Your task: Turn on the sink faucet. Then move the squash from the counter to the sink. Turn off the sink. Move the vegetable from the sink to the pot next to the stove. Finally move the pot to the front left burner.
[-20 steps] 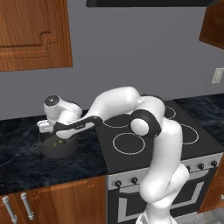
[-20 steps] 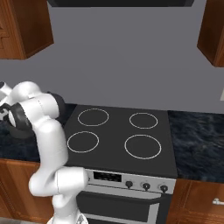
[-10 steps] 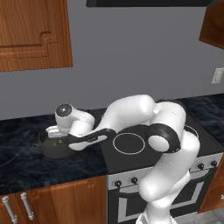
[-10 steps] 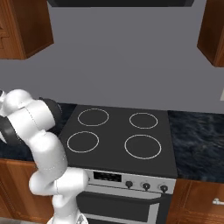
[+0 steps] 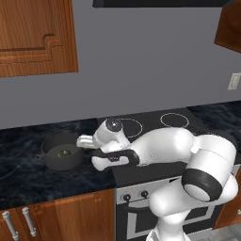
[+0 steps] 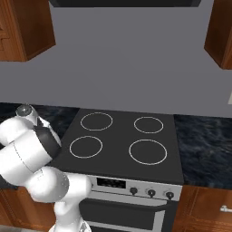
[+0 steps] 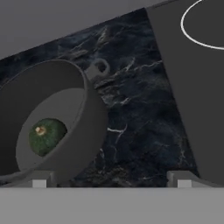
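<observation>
Change since earlier frame: arm has swung down and right, off the pot (image 5: 60, 156), and now lies low along the stove (image 6: 122, 145) front edge; pot unmoved.
Tool (image 5: 83, 141): jaws wide apart, nothing between them; fingertips (image 7: 41, 180) stand well apart at the bottom of the hand view.
Pot: on the tabletop (image 5: 28, 179), just left of the stove; open top, no lid; one loop handle (image 7: 101, 68) on the far side in the hand view.
Squash (image 7: 47, 135): resting on the pot's floor, small, round, dark green.
Key relation: pot lies just left of the tool, with its near wall ahead of the left fingertip; front left burner (image 6: 85, 147) lies to the arm's right, so the carry would run left to right.
Arm pose: forearm near level, hand pointing left toward the pot, elbow folded over the stove front.
Task stage, judged: squash delivered; pot still to be gripped by rim or handle and shifted to the burner.
</observation>
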### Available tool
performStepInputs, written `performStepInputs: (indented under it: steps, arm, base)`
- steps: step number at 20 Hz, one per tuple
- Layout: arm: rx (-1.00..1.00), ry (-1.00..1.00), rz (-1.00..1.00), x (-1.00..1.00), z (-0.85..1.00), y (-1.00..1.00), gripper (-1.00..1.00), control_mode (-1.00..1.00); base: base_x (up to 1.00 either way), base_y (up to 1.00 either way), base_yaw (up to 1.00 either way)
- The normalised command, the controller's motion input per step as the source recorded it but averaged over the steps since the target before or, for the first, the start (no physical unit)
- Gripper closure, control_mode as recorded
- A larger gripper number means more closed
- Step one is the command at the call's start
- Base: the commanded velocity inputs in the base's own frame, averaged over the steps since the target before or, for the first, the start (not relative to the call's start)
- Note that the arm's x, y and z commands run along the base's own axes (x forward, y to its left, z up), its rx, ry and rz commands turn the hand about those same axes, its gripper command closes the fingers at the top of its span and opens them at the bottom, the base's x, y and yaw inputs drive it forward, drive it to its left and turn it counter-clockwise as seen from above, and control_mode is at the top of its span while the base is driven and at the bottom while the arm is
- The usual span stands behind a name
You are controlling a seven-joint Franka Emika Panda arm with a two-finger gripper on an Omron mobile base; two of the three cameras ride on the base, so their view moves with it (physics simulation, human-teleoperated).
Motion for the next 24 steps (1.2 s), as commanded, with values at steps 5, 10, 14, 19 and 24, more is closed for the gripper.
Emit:
performStepInputs:
  steps: [5, 10, 14, 19, 24]
  arm:
    - [0.32, 0.03, 0.15, 0.14, 0.0, -0.69, -1.0, -1.0]
    - [0.18, 0.13, 0.2, 0.5, 0.0, -0.04, -1.0, -1.0]
    - [0.02, 0.1, 0.13, 0.2, -0.15, -0.01, -1.0, -1.0]
    - [0.0, 0.03, 0.0, 0.1, 0.11, 0.01, -1.0, -1.0]
    - [0.0, 0.1, 0.0, 0.17, 0.5, 0.0, -1.0, -1.0]
  base:
    - [0.0, 0.0, 0.0]
    - [0.0, 0.0, 0.0]
    - [0.0, 0.0, 0.0]
    - [0.0, 0.0, 0.0]
    - [0.0, 0.0, 0.0]
